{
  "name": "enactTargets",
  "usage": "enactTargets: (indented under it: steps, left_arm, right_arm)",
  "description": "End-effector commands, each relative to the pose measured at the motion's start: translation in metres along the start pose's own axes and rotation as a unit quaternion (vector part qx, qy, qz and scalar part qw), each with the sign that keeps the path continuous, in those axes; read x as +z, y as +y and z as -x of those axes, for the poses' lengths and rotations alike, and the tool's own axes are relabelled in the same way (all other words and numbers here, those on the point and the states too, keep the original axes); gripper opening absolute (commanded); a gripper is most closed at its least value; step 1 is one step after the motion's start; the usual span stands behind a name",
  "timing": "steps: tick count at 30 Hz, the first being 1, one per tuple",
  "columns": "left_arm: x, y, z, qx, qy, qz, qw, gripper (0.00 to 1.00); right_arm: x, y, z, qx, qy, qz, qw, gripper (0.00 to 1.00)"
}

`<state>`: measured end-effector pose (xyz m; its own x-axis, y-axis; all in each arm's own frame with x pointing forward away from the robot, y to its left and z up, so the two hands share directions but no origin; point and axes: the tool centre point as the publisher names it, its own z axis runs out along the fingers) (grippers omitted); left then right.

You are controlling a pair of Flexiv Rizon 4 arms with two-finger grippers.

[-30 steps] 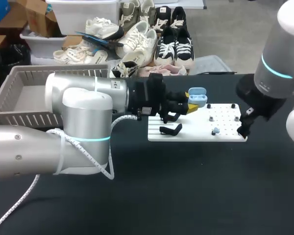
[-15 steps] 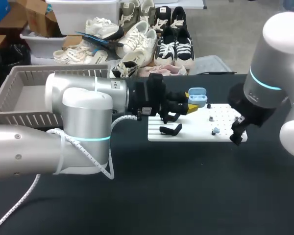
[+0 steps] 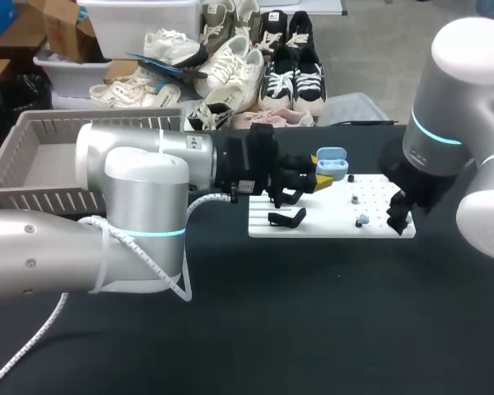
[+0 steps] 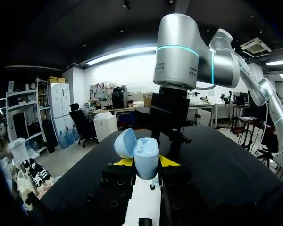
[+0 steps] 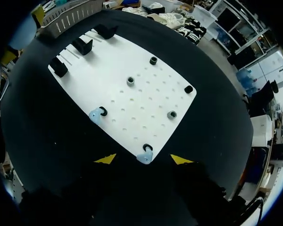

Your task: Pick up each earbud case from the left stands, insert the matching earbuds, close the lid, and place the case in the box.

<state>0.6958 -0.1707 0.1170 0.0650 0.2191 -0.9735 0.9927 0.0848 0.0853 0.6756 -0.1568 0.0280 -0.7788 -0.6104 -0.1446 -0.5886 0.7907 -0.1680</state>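
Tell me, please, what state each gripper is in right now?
Left gripper: closed on the light blue earbud case, whose lid is open.
Right gripper: open, holding nothing, with a blue earbud between its tips.

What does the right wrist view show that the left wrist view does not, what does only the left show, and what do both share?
Only the right wrist view: two blue earbuds on the board, one of them between the tips of the open right gripper, and three black stands. Only the left wrist view: the right arm ahead of the left gripper. Both: the blue case held in the left gripper, the white board and the black table.
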Motion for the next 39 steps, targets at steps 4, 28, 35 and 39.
enactTargets:
  steps: [4, 28, 35, 39]
  left_arm:
    - [0.0, -0.0008, -0.001, 0.001, -0.002, 0.002, 1.0, 0.0]
    - [0.0, -0.0008, -0.001, 0.001, -0.002, 0.002, 1.0, 0.0]
    - [0.0, -0.0008, -0.001, 0.001, -0.002, 0.002, 1.0, 0.0]
    - [0.0, -0.0008, -0.001, 0.001, -0.002, 0.002, 1.0, 0.0]
  right_arm:
    - [0.0013, 0.0029, 0.0038, 0.0, 0.01, -0.001, 1.0, 0.58]
    - [0.0048, 0.0004, 0.0003, 0.016, 0.016, 0.001, 1.0, 0.41]
    - [0.0052, 0.0001, 0.0023, 0.017, 0.018, 0.001, 1.0, 0.38]
    - [0.0052, 0.0005, 0.0026, 0.017, 0.019, 0.001, 1.0, 0.35]
